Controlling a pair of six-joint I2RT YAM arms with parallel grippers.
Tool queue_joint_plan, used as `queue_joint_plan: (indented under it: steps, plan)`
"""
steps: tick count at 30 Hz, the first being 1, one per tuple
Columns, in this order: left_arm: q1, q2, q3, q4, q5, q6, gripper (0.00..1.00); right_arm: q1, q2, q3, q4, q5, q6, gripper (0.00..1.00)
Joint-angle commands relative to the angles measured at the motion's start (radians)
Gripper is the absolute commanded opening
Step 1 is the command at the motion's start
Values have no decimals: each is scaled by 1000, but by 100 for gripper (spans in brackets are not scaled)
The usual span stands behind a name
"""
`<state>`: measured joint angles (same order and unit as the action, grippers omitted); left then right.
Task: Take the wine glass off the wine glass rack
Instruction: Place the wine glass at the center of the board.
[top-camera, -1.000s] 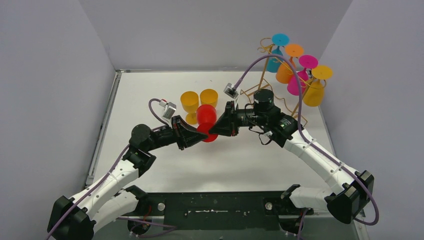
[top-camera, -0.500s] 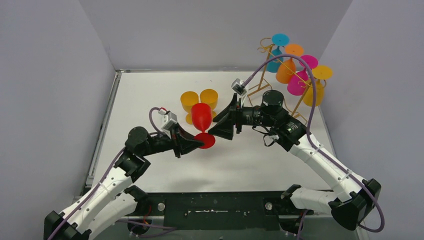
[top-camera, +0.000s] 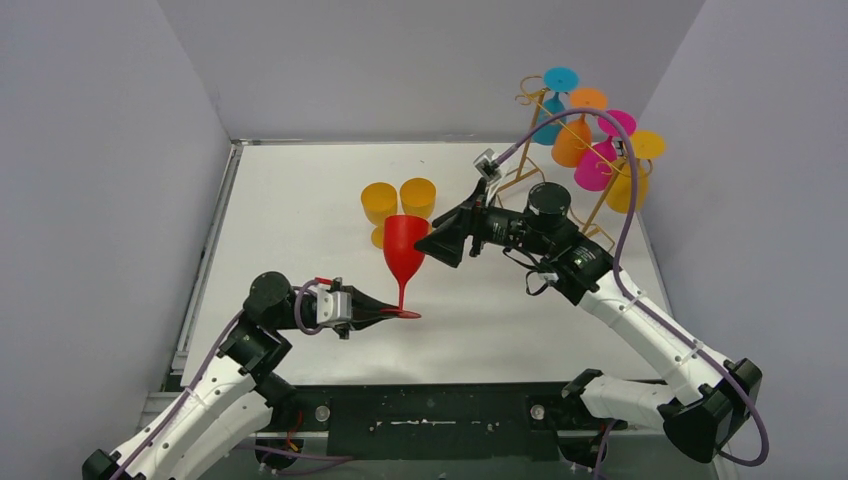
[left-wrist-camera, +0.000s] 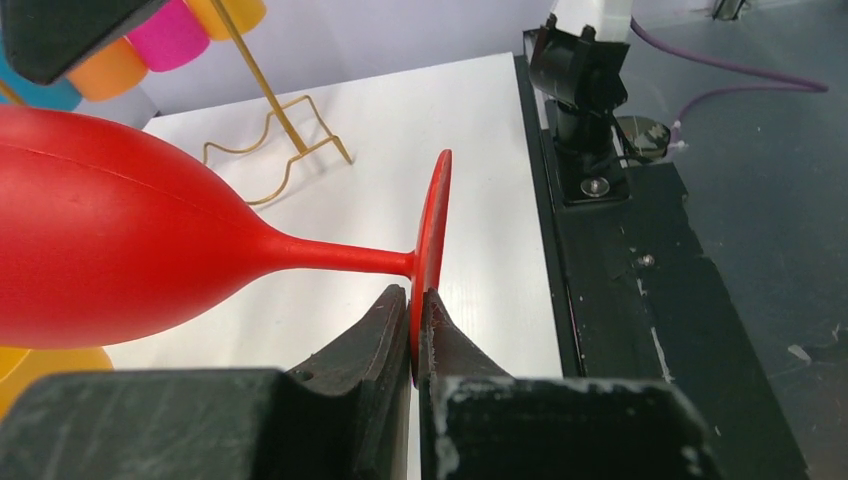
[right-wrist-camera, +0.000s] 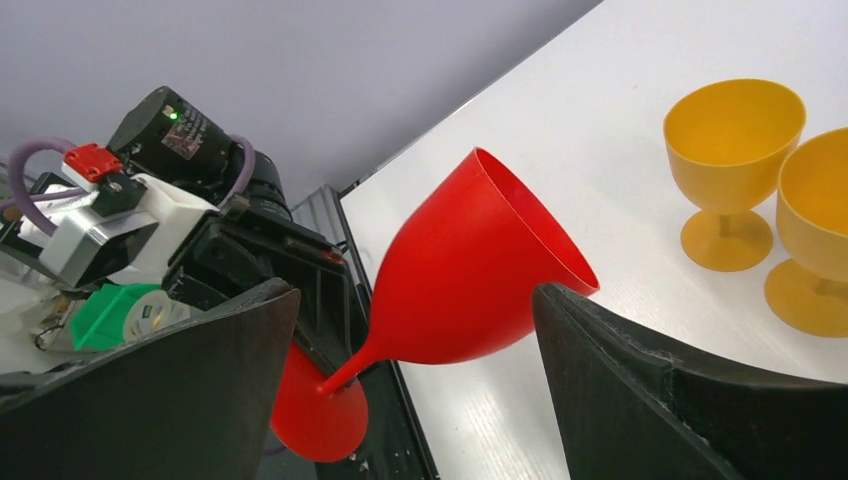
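The left gripper's jaws clamp the foot of the upright red wine glass (top-camera: 404, 255), off the rack. Two yellow goblets (top-camera: 399, 203) stand behind. The right gripper (top-camera: 432, 243) gapes wide beside the bowl. Far right, the wine glass rack (top-camera: 527, 97) carries four hanging glasses (top-camera: 590, 130).

White table (top-camera: 300, 190) bears two upright yellow goblets (top-camera: 379, 203) and, far right, the wine glass rack (top-camera: 522, 160).
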<state>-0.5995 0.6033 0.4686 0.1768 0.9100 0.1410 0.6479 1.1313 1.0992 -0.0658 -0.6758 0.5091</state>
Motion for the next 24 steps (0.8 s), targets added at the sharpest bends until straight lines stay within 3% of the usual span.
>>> queue_joint_plan:
  steps: [1,4,7,9,12,16,24]
  plan:
    - [0,27,-16,2,90,101,0,-6,-15,-4,133,-34,16,91]
    - [0,37,-13,-19,102,124,0,-22,-10,27,105,-51,10,91]
    - [2,60,19,-131,112,211,0,-78,17,101,-31,-89,-30,92]
    - [3,82,60,-259,91,288,0,-167,44,118,-86,-165,-29,92]
    - [3,102,135,-382,77,376,0,-275,87,128,-58,-349,99,92]
    - [11,114,155,-418,112,429,0,-281,135,156,-20,-466,162,80]
    - [77,135,179,-505,226,536,0,-275,217,251,-135,-498,100,76]
